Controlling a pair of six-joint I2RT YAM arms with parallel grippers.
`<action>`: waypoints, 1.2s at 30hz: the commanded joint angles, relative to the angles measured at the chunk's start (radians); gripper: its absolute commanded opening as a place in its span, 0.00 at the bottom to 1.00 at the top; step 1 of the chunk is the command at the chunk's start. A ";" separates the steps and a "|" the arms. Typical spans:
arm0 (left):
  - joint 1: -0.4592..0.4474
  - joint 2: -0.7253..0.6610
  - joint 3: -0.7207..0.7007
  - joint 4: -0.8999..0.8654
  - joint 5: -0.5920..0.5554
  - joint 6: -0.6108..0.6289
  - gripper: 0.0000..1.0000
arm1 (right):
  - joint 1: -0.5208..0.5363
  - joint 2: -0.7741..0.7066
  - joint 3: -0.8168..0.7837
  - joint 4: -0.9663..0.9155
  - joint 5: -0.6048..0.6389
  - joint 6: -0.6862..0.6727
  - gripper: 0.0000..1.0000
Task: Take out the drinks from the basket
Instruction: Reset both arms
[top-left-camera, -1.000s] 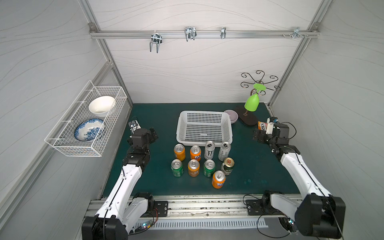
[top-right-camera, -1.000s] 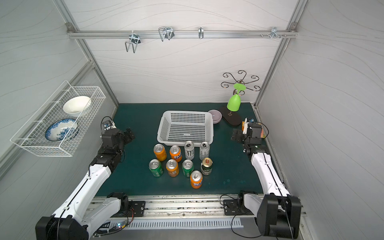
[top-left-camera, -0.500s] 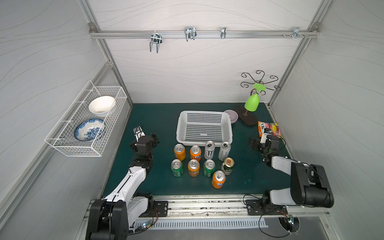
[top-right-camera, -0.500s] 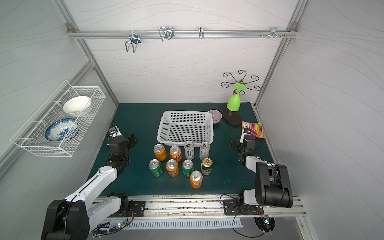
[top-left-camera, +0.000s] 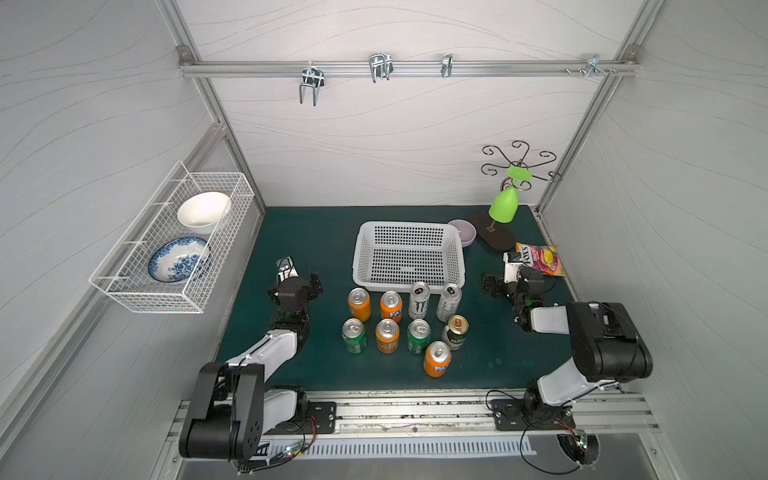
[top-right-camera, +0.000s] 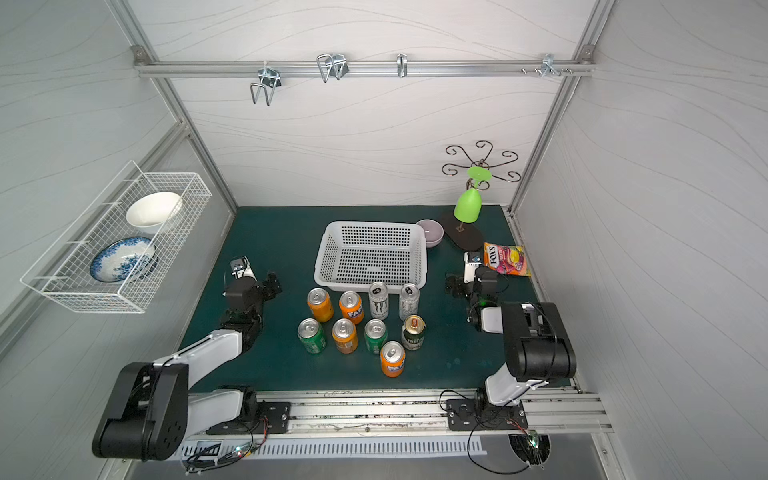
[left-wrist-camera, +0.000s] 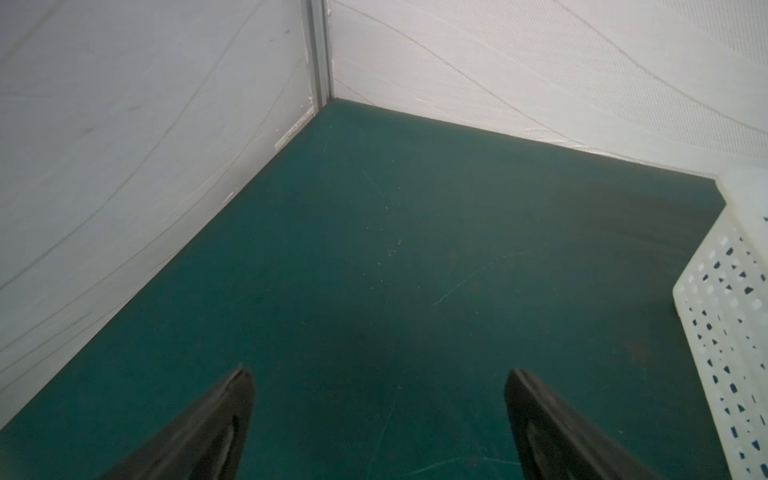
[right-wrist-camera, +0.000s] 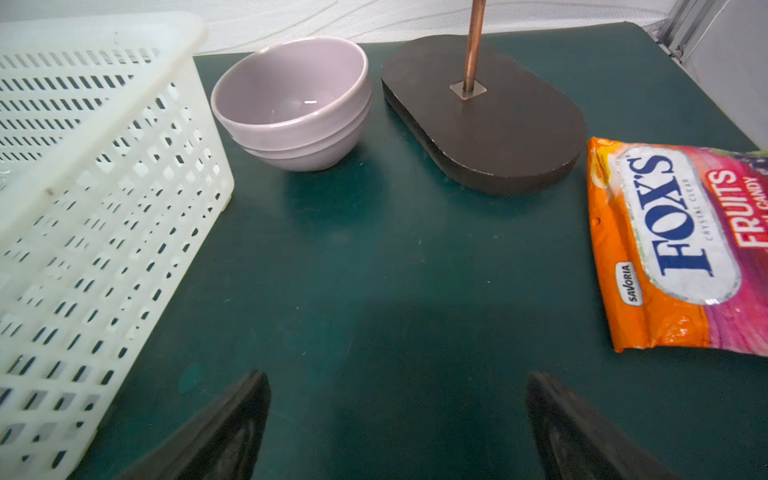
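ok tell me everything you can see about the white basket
The basket is white plastic, rectangular, with a rolled rim, flared walls and slotted holes throughout. It sits upright and empty on the green mat, mid-table. Two tall cans stand close to its front edge, a lilac bowl by a back corner; contact is unclear.

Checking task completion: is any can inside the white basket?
No, the basket holds nothing; all nine cans stand outside it.

Dark green tabletop (top-left-camera: 316, 232), white basket (top-left-camera: 407, 226), nine upright cans (top-left-camera: 387, 334) beside it, lilac bowl (top-left-camera: 466, 230), stand base (top-left-camera: 498, 242), candy bag (top-left-camera: 542, 259)
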 joint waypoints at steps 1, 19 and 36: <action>0.010 0.076 -0.021 0.228 0.061 0.057 0.99 | 0.010 -0.003 0.014 0.025 0.005 -0.016 0.99; 0.021 0.277 0.068 0.227 0.145 0.075 0.99 | 0.012 -0.004 0.012 0.030 0.009 -0.018 0.99; 0.021 0.277 0.068 0.227 0.146 0.075 0.99 | 0.014 -0.004 0.013 0.029 0.011 -0.020 0.99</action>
